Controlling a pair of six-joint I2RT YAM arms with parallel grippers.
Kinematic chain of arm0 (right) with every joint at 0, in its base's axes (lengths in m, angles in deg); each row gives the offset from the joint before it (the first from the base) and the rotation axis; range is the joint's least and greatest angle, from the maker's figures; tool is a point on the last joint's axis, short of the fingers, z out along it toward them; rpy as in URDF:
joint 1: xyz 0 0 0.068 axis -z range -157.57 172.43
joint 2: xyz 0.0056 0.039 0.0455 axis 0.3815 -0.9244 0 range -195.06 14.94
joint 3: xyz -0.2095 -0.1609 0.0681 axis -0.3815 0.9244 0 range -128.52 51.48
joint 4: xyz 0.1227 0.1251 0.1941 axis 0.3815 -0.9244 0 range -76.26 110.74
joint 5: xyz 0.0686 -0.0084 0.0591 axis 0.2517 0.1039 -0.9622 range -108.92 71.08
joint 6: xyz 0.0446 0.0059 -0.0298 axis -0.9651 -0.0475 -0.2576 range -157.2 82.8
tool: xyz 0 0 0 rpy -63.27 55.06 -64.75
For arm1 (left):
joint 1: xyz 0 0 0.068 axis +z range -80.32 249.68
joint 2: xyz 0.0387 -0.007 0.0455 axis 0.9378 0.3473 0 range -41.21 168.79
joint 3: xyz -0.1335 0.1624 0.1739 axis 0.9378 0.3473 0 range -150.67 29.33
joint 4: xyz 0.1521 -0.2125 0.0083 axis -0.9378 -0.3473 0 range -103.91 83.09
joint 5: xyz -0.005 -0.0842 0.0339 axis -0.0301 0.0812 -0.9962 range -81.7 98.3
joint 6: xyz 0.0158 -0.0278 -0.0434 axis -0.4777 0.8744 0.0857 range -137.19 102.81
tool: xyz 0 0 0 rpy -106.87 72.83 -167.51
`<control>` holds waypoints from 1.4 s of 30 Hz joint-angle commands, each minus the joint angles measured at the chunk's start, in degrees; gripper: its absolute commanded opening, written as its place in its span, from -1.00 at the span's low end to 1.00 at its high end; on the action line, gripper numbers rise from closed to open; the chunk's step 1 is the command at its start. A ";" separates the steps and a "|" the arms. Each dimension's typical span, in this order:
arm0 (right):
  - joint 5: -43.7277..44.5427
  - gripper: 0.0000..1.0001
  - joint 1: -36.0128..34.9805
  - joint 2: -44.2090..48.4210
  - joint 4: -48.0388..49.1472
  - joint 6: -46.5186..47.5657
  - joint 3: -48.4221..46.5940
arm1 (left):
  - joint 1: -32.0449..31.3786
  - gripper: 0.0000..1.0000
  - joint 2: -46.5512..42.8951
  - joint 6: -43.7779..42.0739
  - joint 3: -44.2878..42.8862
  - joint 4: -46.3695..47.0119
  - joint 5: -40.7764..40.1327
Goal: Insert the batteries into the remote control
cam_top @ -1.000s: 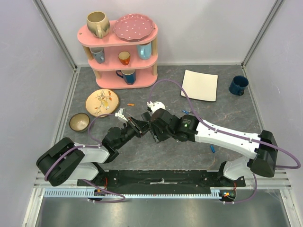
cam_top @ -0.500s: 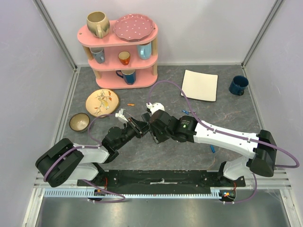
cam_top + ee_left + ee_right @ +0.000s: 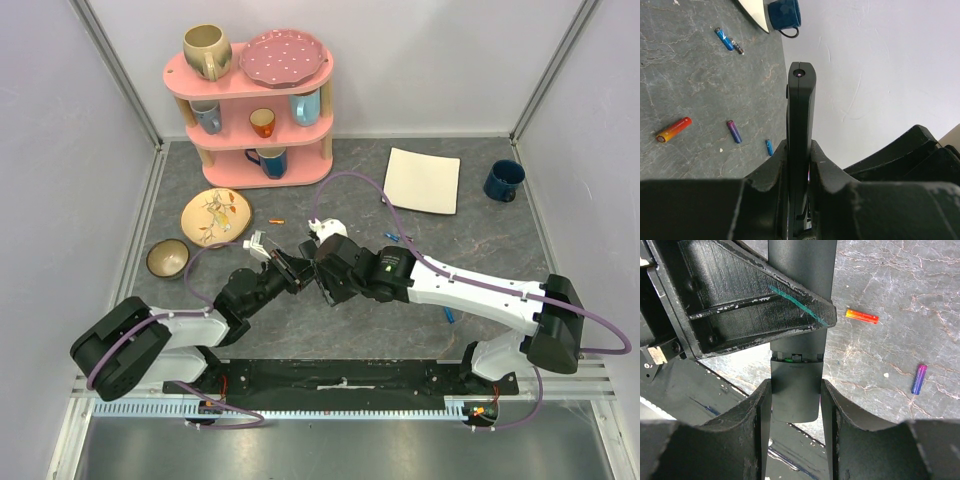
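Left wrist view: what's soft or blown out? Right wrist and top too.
Left wrist: left pincer soft and dark up close, remote control tip and batteries sharp, wall bright but textured. Right wrist: right pincer soft, orange battery crisp. Top external: even light, faint shadows, no glare.

A grey, marbled desk (image 3: 320, 330) was enclosed at the left, right and far sides by plain, pale walls (image 3: 430, 60), joined by metal corner posts (image 3: 117, 70). A pink three-tier shelf (image 3: 240, 88) was set at the far left. The scene was lit evenly and softly.
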 commanded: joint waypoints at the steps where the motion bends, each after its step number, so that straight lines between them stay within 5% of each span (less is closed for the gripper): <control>1: -1.54 -1.00 -1.02 -1.75 -0.33 -0.56 1.51 | -1.55 -0.96 -3.34 1.91 -4.02 9.41 -0.06; 42: -0.14 -1.00 1.97 -2.36 0.20 1.55 1.86 | -4.63 -0.96 -3.25 4.81 -3.93 12.14 4.16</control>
